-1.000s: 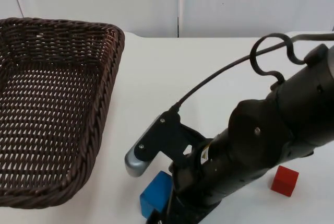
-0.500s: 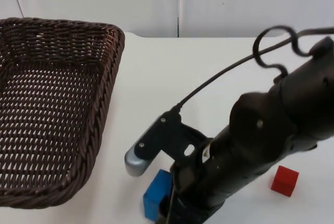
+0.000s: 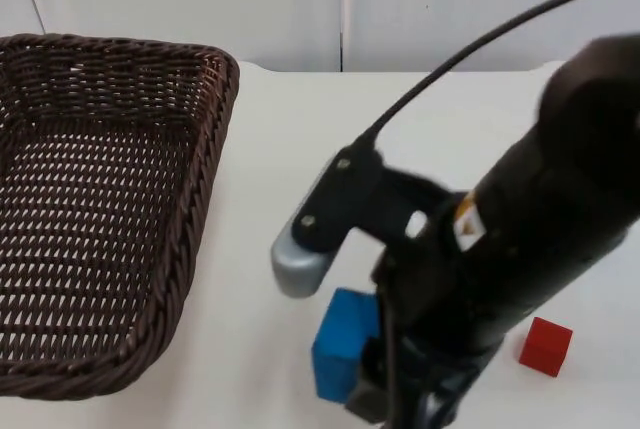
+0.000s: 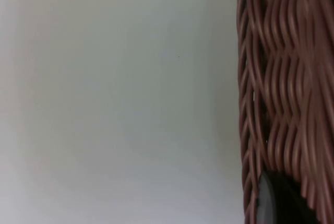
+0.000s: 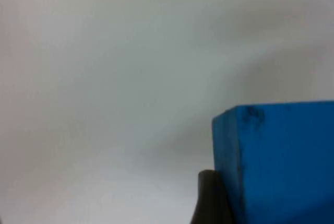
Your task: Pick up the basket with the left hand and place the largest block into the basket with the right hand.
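Since a second ago my right arm has lifted and carried the blue block (image 3: 345, 357) up off the table's near edge. Basket (image 3: 100, 209) hangs at the table's left side, left gripper (image 4: 279, 203) clenched on its rim. Right gripper (image 3: 400, 394) grasps the block; small red block (image 3: 546, 346) sits near the right edge.

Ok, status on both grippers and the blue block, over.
Right gripper shut on blue block, lifted off table. Left gripper at basket rim. Red block beside arm, not in way.
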Robot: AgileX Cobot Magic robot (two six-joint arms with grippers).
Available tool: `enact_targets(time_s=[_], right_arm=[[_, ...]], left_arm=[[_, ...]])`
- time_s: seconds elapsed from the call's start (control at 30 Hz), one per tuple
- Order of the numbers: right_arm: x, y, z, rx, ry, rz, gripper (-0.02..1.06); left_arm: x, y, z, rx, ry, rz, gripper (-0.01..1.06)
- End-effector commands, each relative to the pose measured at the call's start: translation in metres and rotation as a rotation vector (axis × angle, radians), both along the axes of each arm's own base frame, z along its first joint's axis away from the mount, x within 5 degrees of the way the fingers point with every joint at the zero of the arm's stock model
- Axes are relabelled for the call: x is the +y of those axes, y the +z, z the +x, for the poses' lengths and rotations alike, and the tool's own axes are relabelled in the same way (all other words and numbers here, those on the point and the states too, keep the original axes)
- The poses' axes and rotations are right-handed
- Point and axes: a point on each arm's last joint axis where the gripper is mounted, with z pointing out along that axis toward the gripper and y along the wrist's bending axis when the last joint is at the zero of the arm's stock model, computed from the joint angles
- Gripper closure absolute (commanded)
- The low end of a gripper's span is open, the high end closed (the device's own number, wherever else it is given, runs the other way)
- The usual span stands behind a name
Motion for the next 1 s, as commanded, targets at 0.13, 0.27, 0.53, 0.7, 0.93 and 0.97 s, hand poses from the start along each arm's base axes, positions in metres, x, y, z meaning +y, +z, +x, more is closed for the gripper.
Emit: enact_targets(time_s=[0.13, 0.27, 0.53, 0.7, 0.93, 0.97], right_arm=[[-0.016, 0.053, -0.01, -0.075, 0.0, 0.065, 1.05], [-0.023, 0.08, -0.014, -0.134, -0.002, 0.142, 1.05], [-0.038, 0.124, -0.026, -0.23, -0.003, 0.268, 1.05], [-0.04, 0.129, -0.027, -0.24, -0.004, 0.281, 1.05], [-0.039, 0.131, -0.026, -0.254, -0.006, 0.297, 1.05], [-0.039, 0.131, -0.026, -0.26, -0.009, 0.308, 1.05]], left_arm=[[-0.003, 0.004, 0.0, -0.02, 0.017, -0.035, 1.05], [-0.003, 0.004, 0.0, -0.02, 0.017, -0.035, 1.05], [-0.003, 0.004, 0.0, -0.022, 0.021, -0.041, 1.05], [-0.003, 0.004, 0.0, -0.022, 0.021, -0.041, 1.05], [-0.003, 0.004, 0.0, -0.026, 0.018, -0.042, 1.05], [-0.003, 0.004, 0.0, -0.026, 0.018, -0.042, 1.05]])
